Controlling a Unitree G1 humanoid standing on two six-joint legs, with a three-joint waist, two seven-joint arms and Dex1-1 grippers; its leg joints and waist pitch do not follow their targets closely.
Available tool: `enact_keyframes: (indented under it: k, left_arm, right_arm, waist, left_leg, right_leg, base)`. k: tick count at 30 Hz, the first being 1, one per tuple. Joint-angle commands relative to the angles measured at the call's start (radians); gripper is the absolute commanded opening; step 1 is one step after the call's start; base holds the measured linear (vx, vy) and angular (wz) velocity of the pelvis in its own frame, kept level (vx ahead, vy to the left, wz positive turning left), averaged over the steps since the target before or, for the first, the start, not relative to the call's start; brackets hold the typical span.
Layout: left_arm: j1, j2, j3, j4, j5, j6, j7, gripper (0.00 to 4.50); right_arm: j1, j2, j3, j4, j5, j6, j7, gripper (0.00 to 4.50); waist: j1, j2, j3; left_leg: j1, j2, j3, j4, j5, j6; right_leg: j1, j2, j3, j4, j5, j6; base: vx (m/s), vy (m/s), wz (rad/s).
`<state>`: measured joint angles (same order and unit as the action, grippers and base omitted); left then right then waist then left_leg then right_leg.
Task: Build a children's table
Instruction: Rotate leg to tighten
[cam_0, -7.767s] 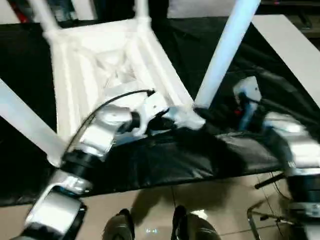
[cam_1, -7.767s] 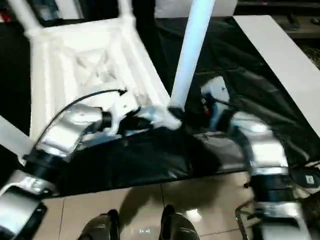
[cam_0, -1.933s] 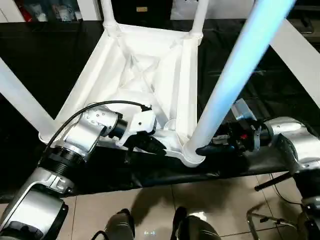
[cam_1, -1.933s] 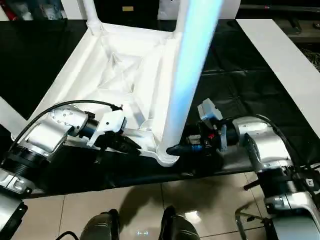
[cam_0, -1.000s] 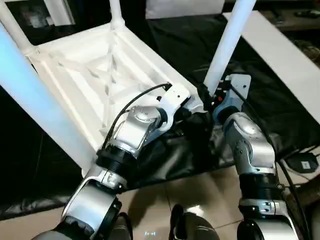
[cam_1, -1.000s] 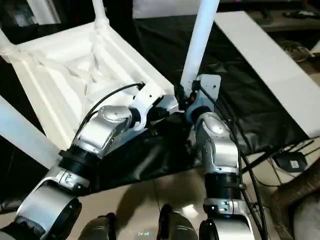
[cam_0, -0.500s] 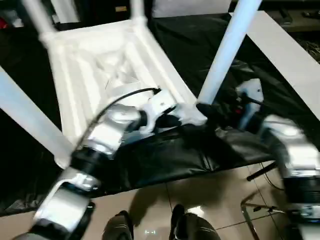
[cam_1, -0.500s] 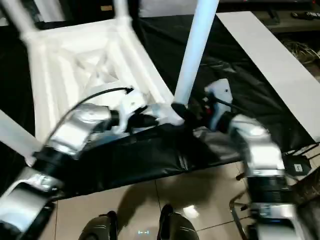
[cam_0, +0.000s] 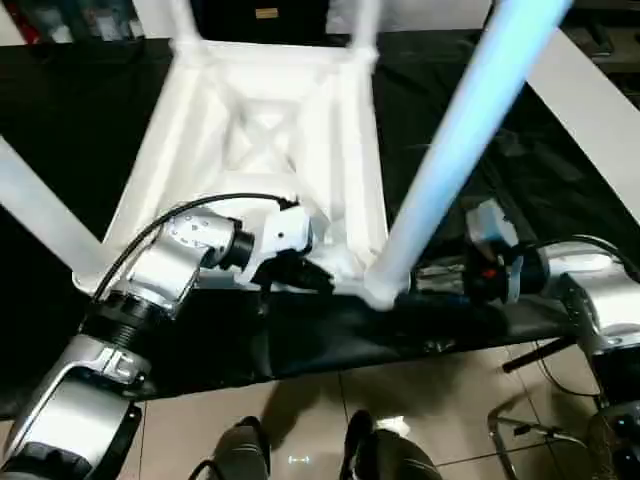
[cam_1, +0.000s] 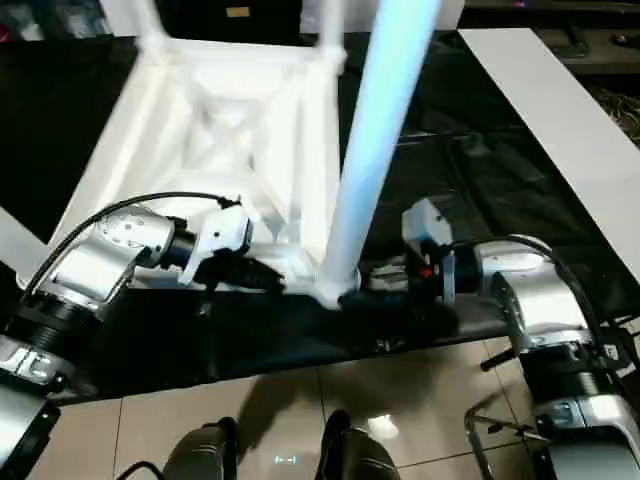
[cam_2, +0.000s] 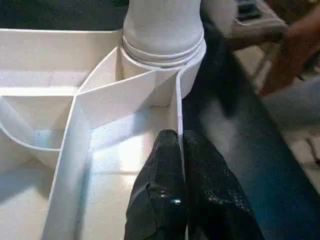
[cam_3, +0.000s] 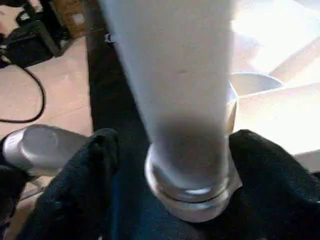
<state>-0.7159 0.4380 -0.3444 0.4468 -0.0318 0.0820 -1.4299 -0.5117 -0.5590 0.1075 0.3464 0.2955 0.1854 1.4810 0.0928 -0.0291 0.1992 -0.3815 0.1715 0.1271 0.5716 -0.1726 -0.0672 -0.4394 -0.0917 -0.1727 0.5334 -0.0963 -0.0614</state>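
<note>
The children's table (cam_0: 265, 150) lies upside down on the black tabletop (cam_0: 60, 120), with its white legs sticking up. The near leg (cam_0: 450, 160) stands in the corner socket (cam_0: 378, 290) right between the two pincers. From the head views, the left pincer (cam_0: 305, 275) is at the near edge of the white top, just beside that socket, and the right pincer (cam_0: 440, 285) reaches in from the other side. The left wrist view shows more: the left pincer's two black fingers (cam_2: 160, 200) are pressed together with a thin white rim wall (cam_2: 178, 115) pinched between them, and the socket is just past the fingertips. The right wrist view shows the leg (cam_3: 175, 75) up close, with one black finger (cam_3: 75, 190) on each side of it, spread wide around its base; you cannot tell if they touch it.
</note>
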Motion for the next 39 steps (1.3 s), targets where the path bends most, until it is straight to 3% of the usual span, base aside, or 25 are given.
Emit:
enact_keyframes:
  k: [1,4,12,13,18,21,23,24,25,26,27,28,29,30,31,32,33,34,36,37,38,39]
  left_arm:
    - [-0.003,-0.005,-0.050,-0.018,-0.006,-0.029,-0.067,0.00]
    - [-0.010,-0.001,-0.051,-0.001,-0.008,-0.047,-0.084,0.00]
    - [-0.014,-0.003,-0.045,0.017,-0.010,-0.053,-0.094,0.00]
    - [-0.013,-0.005,-0.042,0.018,-0.014,-0.049,-0.091,0.00]
    - [-0.008,-0.024,-0.028,0.016,-0.019,0.002,-0.041,0.00]
    - [-0.007,-0.072,-0.005,-0.010,-0.004,0.111,0.091,0.00]
    - [-0.008,-0.111,0.015,-0.023,0.003,0.172,0.184,0.00]
    - [-0.009,-0.133,0.023,-0.028,0.006,0.199,0.225,0.00]
    - [-0.010,-0.145,0.027,-0.032,0.008,0.218,0.248,0.00]
    - [-0.014,-0.179,0.035,-0.036,0.017,0.267,0.311,0.00]
    - [-0.017,-0.193,0.038,-0.036,0.022,0.288,0.338,0.00]
    - [-0.019,-0.211,0.038,-0.032,0.031,0.300,0.367,0.00]
    - [-0.020,-0.222,0.037,-0.029,0.036,0.305,0.384,0.00]
    - [-0.026,-0.253,0.044,-0.015,0.047,0.310,0.438,0.00]
    - [-0.037,-0.293,0.059,0.008,0.056,0.316,0.510,0.00]
    - [-0.040,-0.304,0.064,0.014,0.058,0.318,0.530,0.00]
    - [-0.047,-0.322,0.072,0.025,0.061,0.319,0.562,0.00]
    - [-0.056,-0.340,0.078,0.037,0.067,0.316,0.599,0.00]
    - [-0.068,-0.387,0.093,0.052,0.069,0.318,0.665,0.00]
    - [-0.072,-0.400,0.097,0.053,0.068,0.317,0.680,0.00]
    - [-0.073,-0.407,0.097,0.049,0.073,0.316,0.689,0.00]
    - [-0.073,-0.406,0.094,0.045,0.077,0.316,0.689,0.00]
  right_arm:
    - [-0.012,-0.005,0.000,0.015,0.015,-0.014,0.022,3.42]
    - [-0.029,0.003,-0.005,0.033,0.026,-0.021,0.043,3.19]
    - [-0.041,0.008,0.000,0.046,0.047,-0.006,0.081,2.54]
    - [-0.037,0.010,-0.002,0.038,0.059,0.005,0.085,2.49]
    - [0.011,0.036,-0.029,-0.046,0.122,0.084,0.050,2.16]
    - [0.071,0.086,-0.044,-0.140,0.128,0.159,-0.101,2.02]
    - [0.093,0.131,-0.045,-0.169,0.083,0.185,-0.240,2.01]
    - [0.094,0.162,-0.047,-0.174,0.054,0.201,-0.321,2.00]
    - [0.092,0.181,-0.049,-0.176,0.038,0.209,-0.368,2.00]
    - [0.084,0.235,-0.056,-0.178,0.003,0.226,-0.487,1.98]
    - [0.078,0.259,-0.059,-0.178,-0.010,0.231,-0.535,1.98]
    - [0.068,0.293,-0.065,-0.175,-0.034,0.242,-0.608,1.97]
    - [0.061,0.314,-0.069,-0.173,-0.050,0.250,-0.655,1.96]
    - [0.041,0.364,-0.082,-0.163,-0.074,0.275,-0.763,1.96]
    - [0.015,0.426,-0.104,-0.146,-0.101,0.309,-0.897,1.96]
    - [0.008,0.443,-0.110,-0.142,-0.109,0.319,-0.933,1.96]
    - [0.001,0.464,-0.116,-0.138,-0.105,0.328,-0.964,1.96]
    - [-0.005,0.482,-0.115,-0.136,-0.113,0.330,-0.998,1.96]
    - [-0.018,0.533,-0.129,-0.120,-0.131,0.304,-1.093,1.96]
    - [-0.021,0.548,-0.132,-0.114,-0.136,0.294,-1.117,2.64]
    - [-0.022,0.558,-0.136,-0.112,-0.142,0.278,-1.129,2.64]
    - [-0.021,0.559,-0.135,-0.114,-0.146,0.262,-1.127,2.64]
  waist:
    - [-0.006,-0.002,-0.091]
    - [-0.008,-0.003,-0.090]
    - [-0.008,-0.003,-0.091]
    - [-0.010,-0.009,-0.091]
    - [-0.007,-0.005,-0.092]
    - [-0.010,-0.006,-0.086]
    - [-0.013,-0.006,-0.080]
    - [-0.019,-0.008,-0.076]
    - [-0.020,-0.006,-0.071]
    - [-0.033,-0.007,-0.068]
    - [-0.049,0.002,-0.066]
    - [-0.059,0.011,-0.065]
    - [-0.078,0.024,-0.065]
    - [-0.077,0.035,-0.060]
    - [-0.073,0.029,-0.047]
    - [-0.088,-0.006,-0.050]
    - [-0.067,-0.034,-0.063]
    - [-0.058,-0.046,-0.068]
    - [-0.043,-0.031,-0.073]
    - [-0.042,-0.009,-0.086]
    - [-0.044,-0.006,-0.092]
    - [-0.048,-0.008,-0.095]
  left_leg:
    - [0.013,0.066,-0.004,-0.057,-0.136,0.155]
    - [0.011,0.061,-0.002,-0.057,-0.156,0.132]
    - [0.010,0.062,-0.002,-0.057,-0.145,0.133]
    - [0.009,0.062,-0.001,-0.057,-0.143,0.135]
    - [0.012,0.063,-0.002,-0.057,-0.137,0.132]
    - [0.013,0.065,-0.003,-0.062,-0.150,0.112]
    - [0.016,0.056,-0.004,-0.062,-0.194,0.080]
    - [0.016,0.047,-0.004,-0.061,-0.225,0.056]
    - [0.021,0.044,-0.004,-0.060,-0.244,0.046]
    - [0.017,0.042,-0.007,-0.060,-0.264,0.023]
    - [0.020,0.047,-0.016,-0.060,-0.318,0.011]
    - [0.026,0.054,-0.020,-0.061,-0.365,0.012]
    - [0.016,0.092,-0.037,-0.078,-0.463,0.022]
    - [-0.028,0.168,-0.080,-0.148,-0.649,0.017]
    - [0.010,0.145,-0.055,-0.177,-0.730,0.004]
    - [0.038,0.092,-0.039,-0.129,-0.707,-0.008]
    - [0.070,-0.018,-0.003,-0.020,-0.384,-0.026]
    - [0.025,-0.033,0.007,0.012,-0.152,0.017]
    - [0.009,-0.029,0.008,-0.011,-0.075,0.028]
    - [0.000,0.013,-0.014,-0.053,-0.069,0.031]
    - [0.007,0.025,-0.016,-0.059,-0.069,0.034]
    - [0.008,0.033,-0.015,-0.065,-0.061,0.042]
  right_leg:
    - [0.086,-0.084,0.077,-0.049,-0.379,-0.169]
    - [0.088,-0.085,0.076,-0.055,-0.423,-0.147]
    - [0.087,-0.083,0.074,-0.054,-0.422,-0.141]
    - [0.087,-0.082,0.075,-0.055,-0.423,-0.139]
    - [0.086,-0.083,0.075,-0.057,-0.433,-0.133]
    - [0.084,-0.084,0.076,-0.061,-0.459,-0.124]
    - [0.082,-0.087,0.070,-0.076,-0.549,-0.094]
    - [0.085,-0.087,0.060,-0.093,-0.645,-0.047]
    - [0.080,-0.086,0.054,-0.103,-0.692,-0.023]
    - [0.086,-0.085,0.041,-0.115,-0.748,0.020]
    - [0.092,-0.081,0.014,-0.134,-0.787,0.059]
    - [0.094,-0.078,-0.002,-0.146,-0.795,0.075]
    - [0.117,-0.075,-0.011,-0.120,-0.725,0.078]
    - [0.149,-0.067,0.058,0.080,-0.469,0.022]
    - [0.082,-0.045,0.107,0.106,-0.283,-0.024]
    - [0.063,-0.057,0.123,0.038,-0.425,-0.019]
    - [0.034,-0.097,0.094,-0.111,-0.946,0.076]
    - [0.073,-0.123,0.107,-0.110,-1.067,0.131]
    - [0.084,-0.110,0.098,-0.108,-1.014,0.150]
    - [0.101,-0.084,0.075,-0.084,-0.732,0.094]
    - [0.099,-0.078,0.073,-0.077,-0.629,0.064]
    - [0.098,-0.067,0.078,-0.058,-0.463,0.003]
  base:
    - [0.000,0.000,0.00]
    - [0.000,0.000,0.00]
    - [0.000,0.000,0.00]
    - [0.000,0.000,0.00]
    - [0.000,0.000,0.00]
    - [0.000,0.000,0.00]
    - [0.000,0.000,0.00]
    - [0.000,0.000,0.00]
    - [0.000,0.000,0.00]
    - [0.000,0.000,0.00]
    - [0.000,0.000,0.00]
    - [0.000,0.000,0.00]
    - [0.000,0.000,0.00]
    - [-0.055,0.021,-0.12]
    - [-0.052,-0.020,0.01]
    - [-0.052,-0.020,0.01]
    - [0.030,-0.065,0.09]
    - [0.047,-0.077,-0.12]
    - [0.033,-0.066,-0.17]
    - [0.000,0.000,0.00]
    - [0.000,0.000,0.00]
    - [0.000,0.000,0.00]
